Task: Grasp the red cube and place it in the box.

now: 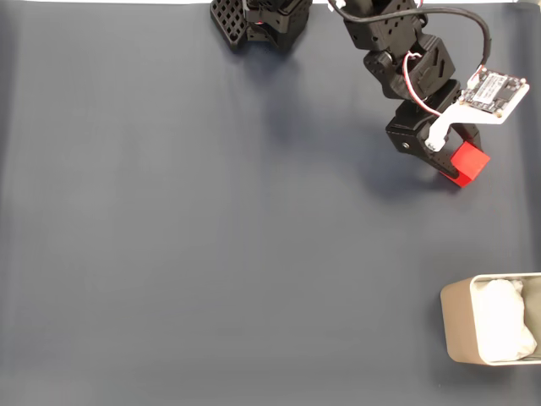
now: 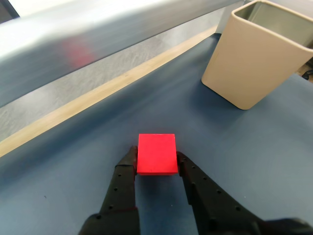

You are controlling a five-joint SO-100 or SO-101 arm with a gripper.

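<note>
Between the fingertips in the fixed view, the end effector is gripping the red cube; the box is sitting well apart, toward the lower edge, on the bench.

Wrist view: both fingers are pressing the red cube sides; the box is lying ahead, to the right. Judgement: lifting clear, keeping squeeze steady, swinging over the rim before releasing.

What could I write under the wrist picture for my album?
The claw pinches the red cube above the blue mat, with the box waiting ahead.
</note>
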